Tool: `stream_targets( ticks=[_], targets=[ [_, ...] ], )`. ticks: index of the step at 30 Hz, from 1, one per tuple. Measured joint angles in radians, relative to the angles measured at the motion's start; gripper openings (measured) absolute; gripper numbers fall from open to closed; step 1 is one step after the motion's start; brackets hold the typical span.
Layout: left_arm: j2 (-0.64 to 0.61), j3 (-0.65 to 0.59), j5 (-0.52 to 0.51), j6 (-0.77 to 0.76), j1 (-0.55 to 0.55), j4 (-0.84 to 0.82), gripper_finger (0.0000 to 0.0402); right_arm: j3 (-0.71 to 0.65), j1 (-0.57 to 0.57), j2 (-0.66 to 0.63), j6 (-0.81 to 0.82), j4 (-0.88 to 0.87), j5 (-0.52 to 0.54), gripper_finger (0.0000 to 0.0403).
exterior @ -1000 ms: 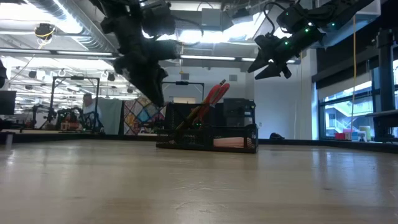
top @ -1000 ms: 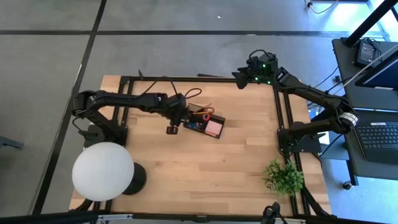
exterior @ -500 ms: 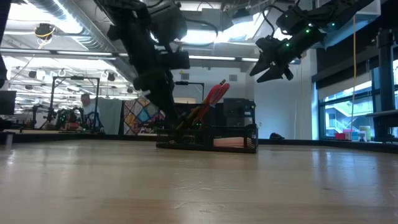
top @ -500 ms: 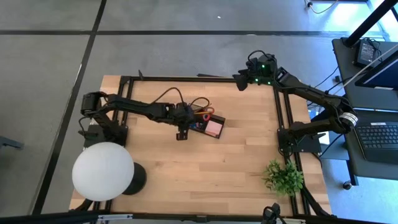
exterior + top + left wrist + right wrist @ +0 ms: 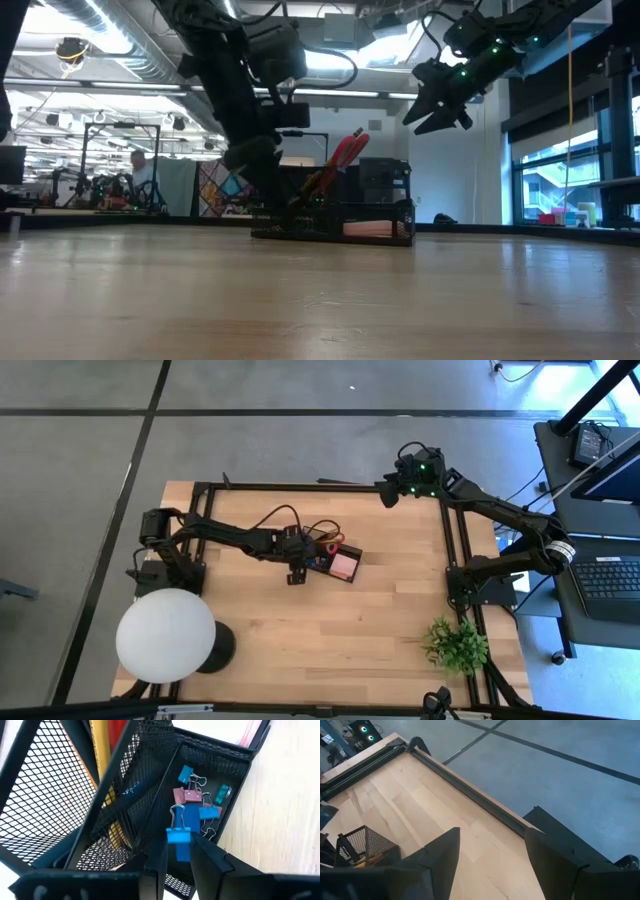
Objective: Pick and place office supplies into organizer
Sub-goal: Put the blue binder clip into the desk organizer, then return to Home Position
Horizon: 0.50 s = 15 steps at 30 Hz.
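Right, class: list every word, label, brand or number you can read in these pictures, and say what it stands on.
None can be read.
organizer: no label shows.
binder clips: plain, no print.
keyboard: keys too small to read.

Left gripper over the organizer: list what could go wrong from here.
1. The left gripper holds a blue binder clip just above the organizer compartment already holding clips; released there, it may land on that pile rather than on the floor of the compartment.
2. The fingers sit close to the mesh divider; lowering further could snag or shove the organizer.
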Motion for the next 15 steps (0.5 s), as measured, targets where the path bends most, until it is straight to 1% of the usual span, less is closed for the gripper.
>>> stream_targets(
  ticks=[4, 8, 12, 15],
  targets=[
    [0.0, 0.0, 0.002, -0.002, 0.0, 0.008, 0.008, 0.0, 0.0, 0.0, 0.0, 0.0, 0.0, 0.0228],
    [0.0, 0.0, 0.007, -0.042, 0.001, 0.007, 0.0104, 0.0, 0.0, 0.0, 0.0, 0.0, 0.0, 0.0228],
    [0.0, 0.0, 0.009, -0.046, 0.001, 0.003, 0.0128, 0.0, 0.0, 0.0, 0.0, 0.0, 0.0, 0.0228],
    [-0.018, 0.0, 0.039, -0.05, 0.001, -0.033, 0.0138, 0.0, 0.0, 0.0, 0.0, 0.0, 0.0, 0.0228]
  ],
)
